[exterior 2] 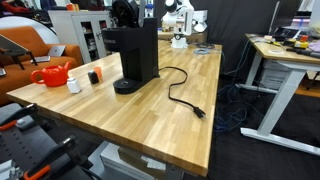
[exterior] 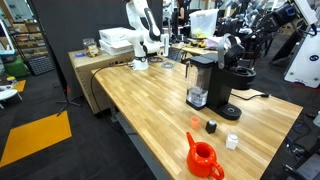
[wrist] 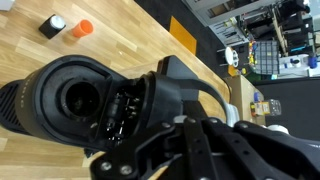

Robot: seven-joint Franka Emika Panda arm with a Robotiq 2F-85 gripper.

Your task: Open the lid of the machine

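The black coffee machine stands mid-table with its grey water tank, and also shows in an exterior view. Its dark lid stands raised open above the head. My gripper hangs right at the machine's top, also seen in an exterior view. In the wrist view the machine fills the left, showing a round dark hollow with inner parts beside it. My gripper's dark fingers reach onto the head's edge. I cannot tell whether they are open or shut.
An orange-red teapot sits near the table's front, with a small black item and a white cap beside it. The machine's power cord trails across the wood. A white boxy device stands at the far end.
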